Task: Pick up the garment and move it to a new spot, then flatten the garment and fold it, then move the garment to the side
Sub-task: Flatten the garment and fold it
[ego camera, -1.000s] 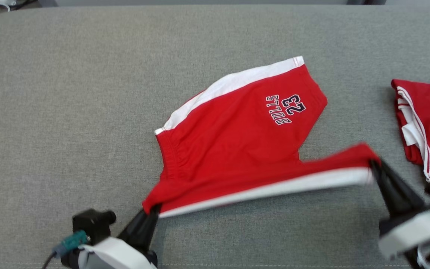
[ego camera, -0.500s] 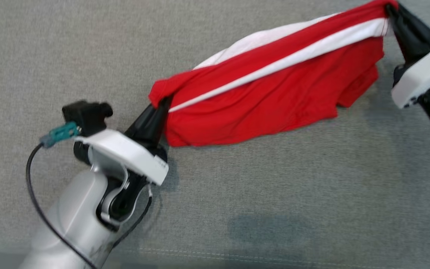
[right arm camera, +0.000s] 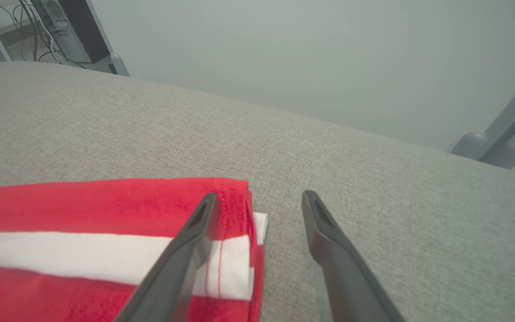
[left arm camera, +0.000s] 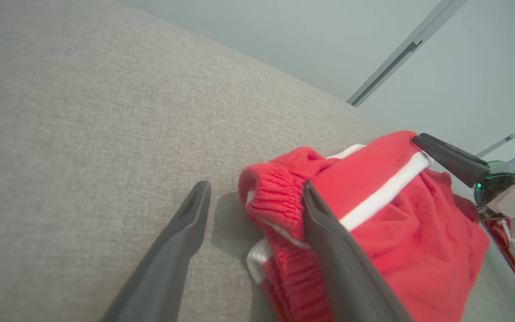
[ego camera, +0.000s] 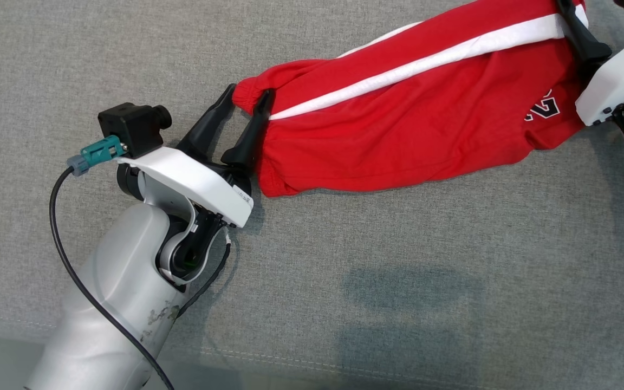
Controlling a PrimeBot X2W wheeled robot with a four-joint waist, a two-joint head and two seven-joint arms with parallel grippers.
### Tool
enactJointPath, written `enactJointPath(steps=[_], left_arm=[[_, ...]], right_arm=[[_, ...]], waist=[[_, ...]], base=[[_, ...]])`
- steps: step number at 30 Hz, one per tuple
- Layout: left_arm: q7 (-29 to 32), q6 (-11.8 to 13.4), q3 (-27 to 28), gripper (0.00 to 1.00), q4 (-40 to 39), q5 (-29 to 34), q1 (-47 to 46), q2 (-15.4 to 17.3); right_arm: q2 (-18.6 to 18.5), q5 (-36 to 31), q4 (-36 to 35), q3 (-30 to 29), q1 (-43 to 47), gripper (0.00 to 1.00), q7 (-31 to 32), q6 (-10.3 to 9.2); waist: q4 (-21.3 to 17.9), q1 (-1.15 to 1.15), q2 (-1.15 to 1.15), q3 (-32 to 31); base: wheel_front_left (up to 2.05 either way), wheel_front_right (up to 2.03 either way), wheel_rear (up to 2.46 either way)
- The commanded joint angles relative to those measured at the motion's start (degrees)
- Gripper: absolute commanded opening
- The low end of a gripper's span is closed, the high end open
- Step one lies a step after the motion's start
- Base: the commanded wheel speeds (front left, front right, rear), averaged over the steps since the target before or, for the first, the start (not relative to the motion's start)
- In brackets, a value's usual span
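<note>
Head view: the red garment [ego camera: 398,135] lies folded lengthwise, a white stripe running along its upper layer, with grey cushion [ego camera: 398,271] under it. At the garment's elastic waistband end the left gripper [ego camera: 249,93] stands wide; the bunched waistband corner sits between its fingers, clamped by neither. At the garment's opposite, hemmed end the right gripper [right arm camera: 261,197] is likewise spread wide, one finger over the hem corner and the other beyond the garment's edge. Part of a printed number shows near that end.
</note>
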Motion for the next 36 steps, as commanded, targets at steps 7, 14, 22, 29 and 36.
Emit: enactJointPath(steps=[7,14,22,29,36], left_arm=[[-5.9,2.8,1.3,1.0,-2.2,4.9,1.7,3.4],[-9.0,10.4,3.4,1.0,-8.8,11.2,6.8,6.9],[-9.8,19.5,6.0,1.0,-20.5,19.0,17.4,11.7],[-9.9,23.7,7.3,1.0,-26.1,20.8,26.4,13.4],[-8.9,24.7,7.0,1.0,-28.3,20.8,29.5,14.3]], right_arm=[[-1.4,4.0,-0.4,1.2,1.9,1.0,-7.4,-0.17],[-0.8,2.4,-3.0,-4.1,9.9,1.0,-12.8,-0.17],[6.2,-7.0,-17.3,-19.4,29.0,1.0,-13.3,-0.17],[13.0,-12.7,-25.7,-25.0,43.3,1.0,-13.3,-0.17],[14.3,-13.7,-27.4,-26.2,47.5,1.0,-13.3,-0.17]], waist=[[-0.1,0.0,0.0,-2.6],[-1.0,0.0,0.0,-7.6],[-4.2,0.0,0.0,-12.8],[-6.6,0.0,0.0,-16.0],[-7.1,0.0,0.0,-17.4]], base=[[0.0,0.0,0.0],[0.0,0.0,0.0],[0.0,0.0,0.0],[0.0,0.0,0.0],[0.0,0.0,0.0]])
